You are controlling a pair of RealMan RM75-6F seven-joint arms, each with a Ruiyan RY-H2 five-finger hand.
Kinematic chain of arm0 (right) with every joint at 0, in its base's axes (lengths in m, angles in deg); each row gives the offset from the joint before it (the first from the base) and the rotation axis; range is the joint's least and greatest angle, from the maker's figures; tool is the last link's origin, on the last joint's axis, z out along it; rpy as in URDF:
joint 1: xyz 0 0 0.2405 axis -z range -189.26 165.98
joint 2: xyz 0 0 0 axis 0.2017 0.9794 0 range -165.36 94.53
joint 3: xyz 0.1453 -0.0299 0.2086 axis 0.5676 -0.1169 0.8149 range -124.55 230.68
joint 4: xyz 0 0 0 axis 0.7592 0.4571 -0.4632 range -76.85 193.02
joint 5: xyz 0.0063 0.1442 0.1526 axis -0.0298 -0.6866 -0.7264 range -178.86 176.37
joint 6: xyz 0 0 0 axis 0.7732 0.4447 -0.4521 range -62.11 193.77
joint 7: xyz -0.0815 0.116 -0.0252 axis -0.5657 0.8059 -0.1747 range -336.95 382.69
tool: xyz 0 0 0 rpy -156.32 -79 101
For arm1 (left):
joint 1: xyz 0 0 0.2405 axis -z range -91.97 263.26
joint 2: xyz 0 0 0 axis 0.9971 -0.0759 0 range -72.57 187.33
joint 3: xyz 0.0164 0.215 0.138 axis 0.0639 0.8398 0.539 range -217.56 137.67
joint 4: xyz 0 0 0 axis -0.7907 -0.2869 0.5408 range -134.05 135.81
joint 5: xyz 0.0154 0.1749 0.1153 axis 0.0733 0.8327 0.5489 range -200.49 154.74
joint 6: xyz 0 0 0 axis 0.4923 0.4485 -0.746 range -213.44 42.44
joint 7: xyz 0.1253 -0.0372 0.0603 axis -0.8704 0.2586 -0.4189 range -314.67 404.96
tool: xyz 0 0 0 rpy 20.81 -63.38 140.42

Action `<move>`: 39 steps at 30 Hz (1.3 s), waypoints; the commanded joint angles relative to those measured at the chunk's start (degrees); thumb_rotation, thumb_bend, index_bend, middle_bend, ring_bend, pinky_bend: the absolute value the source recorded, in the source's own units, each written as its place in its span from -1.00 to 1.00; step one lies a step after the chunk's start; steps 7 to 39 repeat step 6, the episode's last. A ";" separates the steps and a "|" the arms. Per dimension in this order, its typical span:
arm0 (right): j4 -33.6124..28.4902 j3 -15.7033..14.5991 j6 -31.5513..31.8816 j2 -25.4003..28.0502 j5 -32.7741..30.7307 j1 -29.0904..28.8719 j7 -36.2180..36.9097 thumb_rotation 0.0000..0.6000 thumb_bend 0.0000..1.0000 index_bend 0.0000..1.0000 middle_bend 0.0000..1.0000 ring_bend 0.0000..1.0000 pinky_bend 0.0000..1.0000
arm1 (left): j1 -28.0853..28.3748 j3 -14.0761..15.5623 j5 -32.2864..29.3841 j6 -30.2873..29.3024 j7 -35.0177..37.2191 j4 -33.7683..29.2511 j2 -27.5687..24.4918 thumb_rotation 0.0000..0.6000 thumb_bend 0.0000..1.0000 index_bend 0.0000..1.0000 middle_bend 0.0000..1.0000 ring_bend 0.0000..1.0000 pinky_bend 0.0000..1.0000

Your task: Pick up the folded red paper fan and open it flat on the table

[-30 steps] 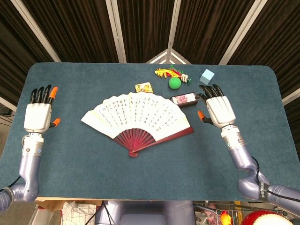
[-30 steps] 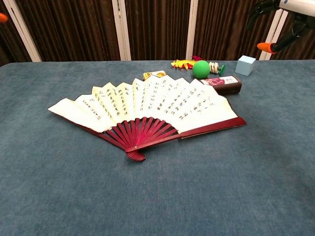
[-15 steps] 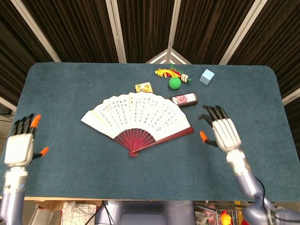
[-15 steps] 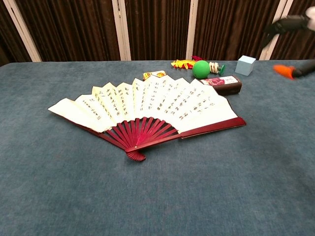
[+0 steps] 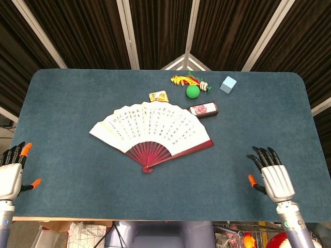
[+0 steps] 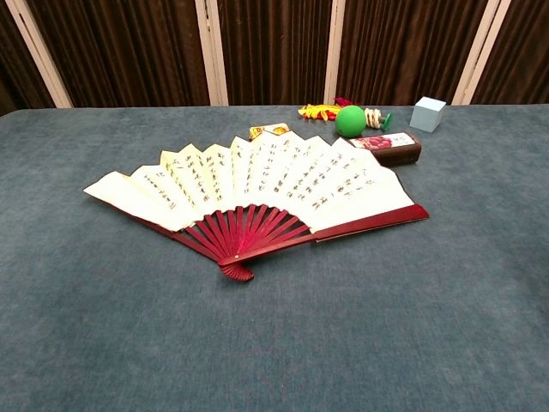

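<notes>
Hovering empty, fingers spread, my right hand (image 5: 274, 179) sits at four o'clock and my left hand (image 5: 10, 174) at eight. At centre the fan (image 5: 150, 129) lies spread flat: light, tearable paper; I'd grip the stiff red ribs near the pivot.
</notes>
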 commanded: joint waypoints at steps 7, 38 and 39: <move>-2.26 1.68 1.29 2.44 -2.48 2.33 0.82 1.00 -0.22 -0.93 -0.89 -0.87 -0.86 | -2.31 0.87 7.46 -4.02 3.11 2.01 -0.07 1.00 -0.63 -1.00 -1.00 -1.00 -1.00; -2.26 1.68 1.29 2.44 -2.48 2.33 0.82 1.00 -0.22 -0.93 -0.89 -0.87 -0.86 | -2.31 0.87 7.46 -4.02 3.11 2.01 -0.07 1.00 -0.63 -1.00 -1.00 -1.00 -1.00; -2.26 1.68 1.29 2.44 -2.48 2.33 0.82 1.00 -0.22 -0.93 -0.89 -0.87 -0.86 | -2.31 0.87 7.46 -4.02 3.11 2.01 -0.07 1.00 -0.63 -1.00 -1.00 -1.00 -1.00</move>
